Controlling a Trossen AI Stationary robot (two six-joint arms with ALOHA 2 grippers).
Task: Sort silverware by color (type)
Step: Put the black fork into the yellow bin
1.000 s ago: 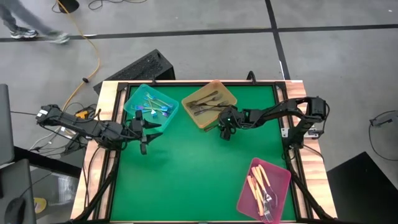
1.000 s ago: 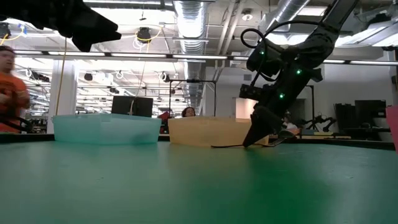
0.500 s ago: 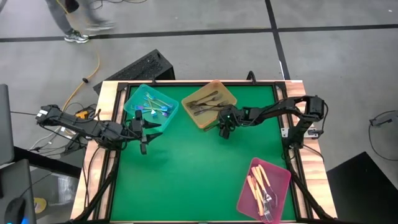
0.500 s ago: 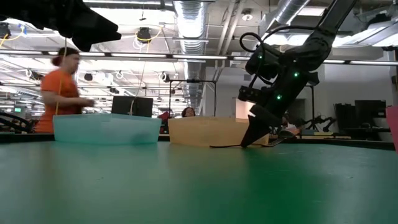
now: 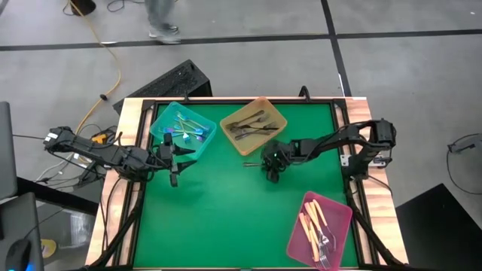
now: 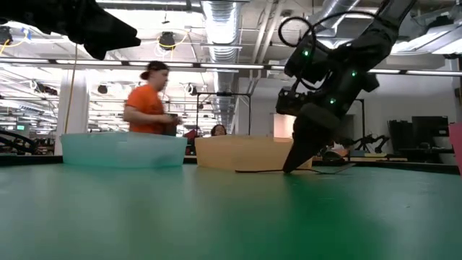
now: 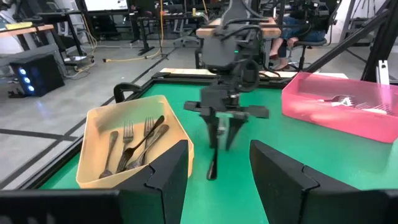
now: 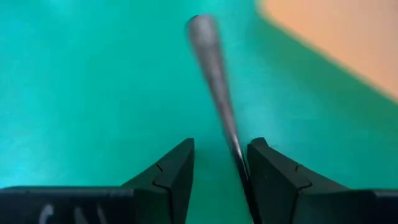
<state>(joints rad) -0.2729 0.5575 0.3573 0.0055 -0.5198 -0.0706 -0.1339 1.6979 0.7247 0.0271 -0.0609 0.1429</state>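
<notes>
Sorting looks nearly finished, judging by how things lie; iridescent forks (image 5: 185,129) sit in the teal tray (image 5: 160,124) just ahead of your left gripper (image 5: 175,181), dark grey forks (image 5: 251,128) fill the amber tray (image 5: 263,106) just beyond your right gripper (image 5: 271,175), and cream-handled pieces (image 5: 311,226) lie in the pink tray (image 5: 340,213) well off to that gripper's near side; one dark grey utensil (image 5: 253,163) is what you have left, lying flat on the green desk (image 5: 218,218) outside the amber tray, with your right gripper down over it.

Your right gripper has its fingers partly spread, straddling the utensil's handle; the handle runs up between the fingertips, close against one of them, and I cannot tell whether it is pinched yet; by my reading, you still have to close, lift and drop it into the amber tray.

Your left gripper hangs over the desk beside the teal tray, fingers apart, holding nothing.

Views differ usefully; from above you get all three trays and their contents but the loose utensil is only a thin streak; the right wrist view shows the handle (image 8: 211,62) between the fingers; the low view shows the gripper's tips (image 6: 297,162) down at the desk surface and a person in orange walking behind; the left wrist view shows your right gripper (image 7: 222,146) head-on, standing over the utensil (image 7: 212,169), with the forks in the amber tray (image 7: 99,180) beside it.
</notes>
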